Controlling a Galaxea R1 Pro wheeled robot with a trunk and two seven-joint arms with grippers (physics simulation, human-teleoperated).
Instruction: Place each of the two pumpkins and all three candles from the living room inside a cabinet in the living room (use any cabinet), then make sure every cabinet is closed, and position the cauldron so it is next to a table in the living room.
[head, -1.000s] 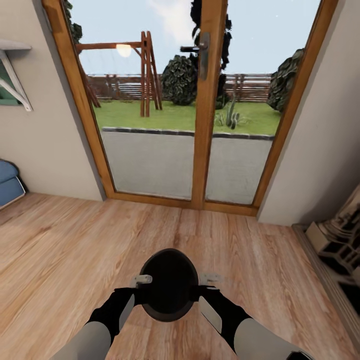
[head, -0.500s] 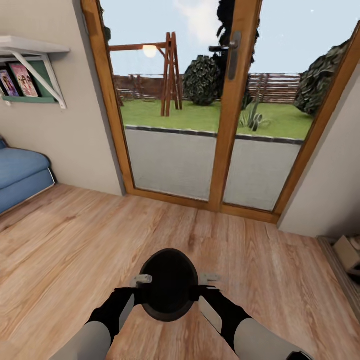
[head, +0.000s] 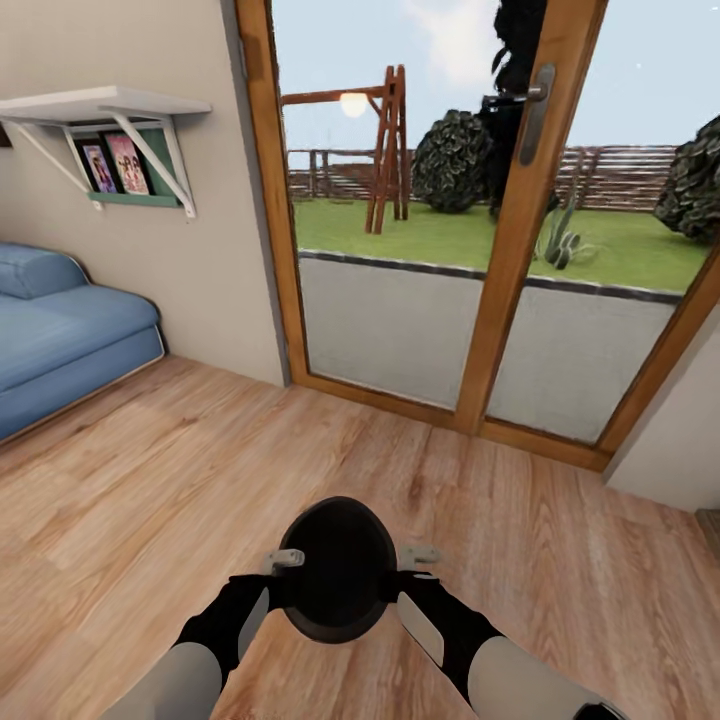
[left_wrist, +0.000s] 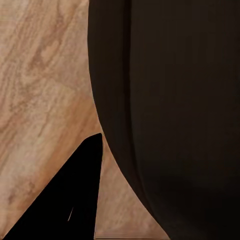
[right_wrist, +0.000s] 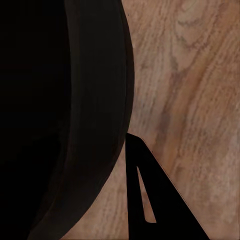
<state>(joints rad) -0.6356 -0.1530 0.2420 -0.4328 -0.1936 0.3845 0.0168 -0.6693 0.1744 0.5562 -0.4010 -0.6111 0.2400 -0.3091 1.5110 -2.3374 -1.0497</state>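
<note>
The matte black cauldron (head: 337, 570) hangs above the wooden floor just in front of me, held between both arms with its wide mouth facing up. My left gripper (head: 280, 575) clasps its left side and my right gripper (head: 408, 570) its right side. The left wrist view has the cauldron's dark wall (left_wrist: 175, 110) right beside one black finger (left_wrist: 75, 200). From the right wrist camera, the cauldron's rim and wall (right_wrist: 60, 115) lie against another finger (right_wrist: 145, 195). Pumpkins, candles, cabinet and table are out of view.
A glass double door in a wooden frame (head: 500, 300) stands ahead, with a garden behind it. A blue sofa (head: 60, 330) sits at the left under a white wall shelf (head: 110, 105). Plank floor (head: 150, 480) stretches between me and the sofa.
The camera has swung left: the door slid right in the picture, and the sofa and shelf came in at the left. Cauldron and grippers keep their place in front of me.
</note>
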